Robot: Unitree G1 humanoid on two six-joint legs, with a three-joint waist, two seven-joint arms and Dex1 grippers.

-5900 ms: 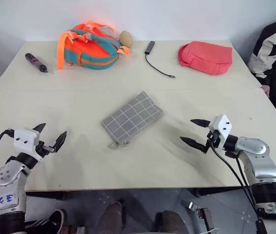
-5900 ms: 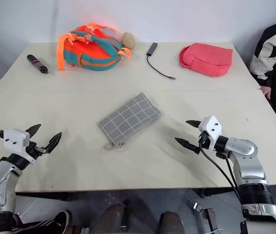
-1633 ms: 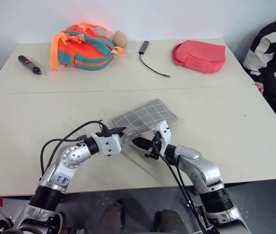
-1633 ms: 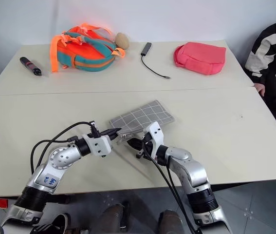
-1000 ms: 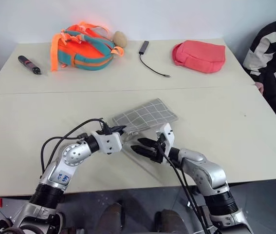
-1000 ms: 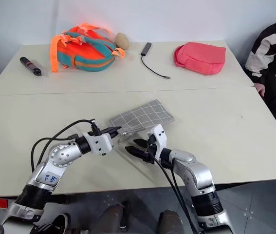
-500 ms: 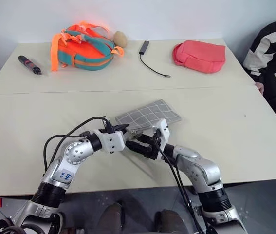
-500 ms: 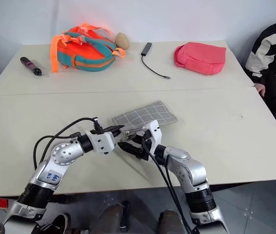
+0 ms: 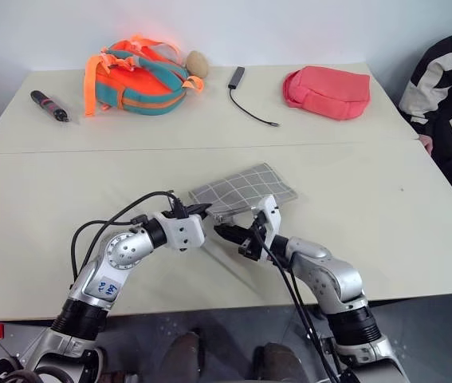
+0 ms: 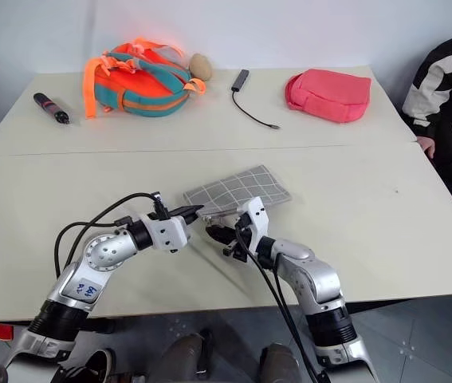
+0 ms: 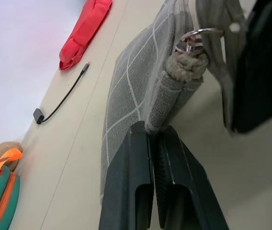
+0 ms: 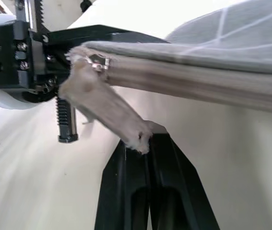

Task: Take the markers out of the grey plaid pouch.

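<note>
Right now the grey plaid pouch [image 9: 243,189] is lying on the counter [image 9: 385,215] with its near corner lifting off the surface, pinched between my two sets of fingers. No markers are showing; I'm judging they are inside, since the zip looks closed along the edge.

What I'm worrying about: the right gripper [image 12: 143,143] is clamping only the tip of the pale fabric pull tab [image 12: 108,111], so a firm tug could let the tab slide out before the zip is moving. If I'm pulling off the zip's line, the slider may jam. The left gripper [image 11: 151,134] is biting a narrow bit of the pouch's end seam, just under the metal ring [image 11: 193,40]; a hard pull from the other side could drag that seam free, and the whole pouch would be skidding along after the right arm.

Both sets of fingers are closed tight: the left on the pouch's corner, the right on the tab. The two grips are sitting just beside each other.
</note>
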